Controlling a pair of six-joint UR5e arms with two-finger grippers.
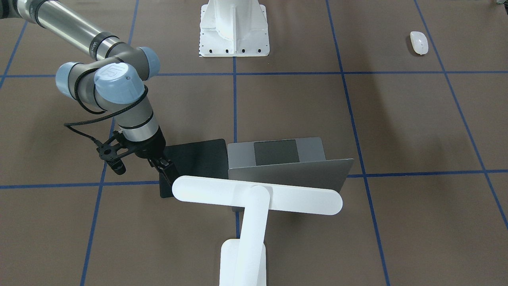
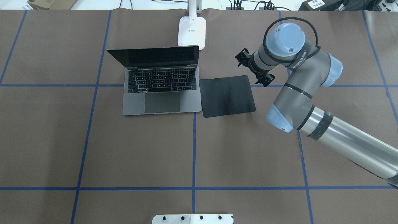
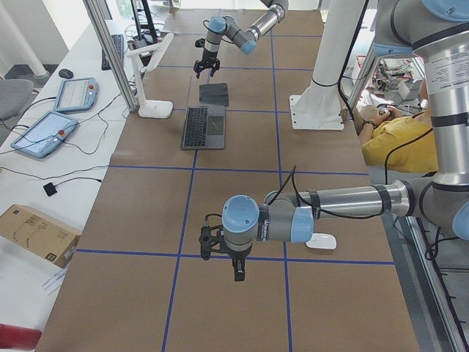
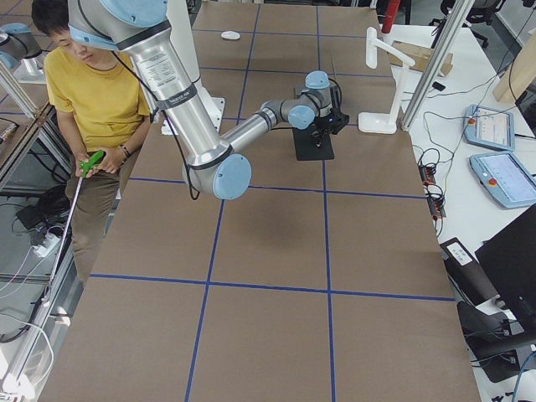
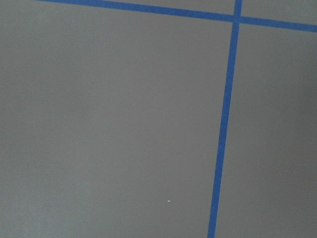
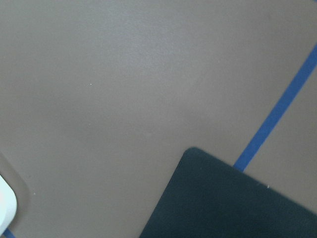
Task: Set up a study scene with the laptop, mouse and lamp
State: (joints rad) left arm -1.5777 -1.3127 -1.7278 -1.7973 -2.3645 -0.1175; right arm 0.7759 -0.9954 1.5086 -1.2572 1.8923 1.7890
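Observation:
The laptop (image 2: pixel 161 81) stands open at the table's far middle, screen towards the robot. The lamp (image 1: pixel 258 195) is behind it, its base (image 2: pixel 192 32) at the far edge and its bar head over the lid. The mouse (image 1: pixel 419 42) lies alone near the robot's left side, beside the left arm (image 3: pixel 321 241). My right gripper (image 1: pixel 165 169) points down over the far right corner of a black pad (image 2: pixel 227 95). Its dark fingers merge with the pad, but they are open. My left gripper (image 3: pixel 238 273) hangs low over bare table, open.
The white pedestal (image 1: pixel 234 28) of the robot stands at the near middle edge. A person in a yellow shirt (image 4: pixel 96 92) stands beside the table on the robot's side. Tablets and cables (image 3: pixel 44 132) lie on the white bench beyond the far edge.

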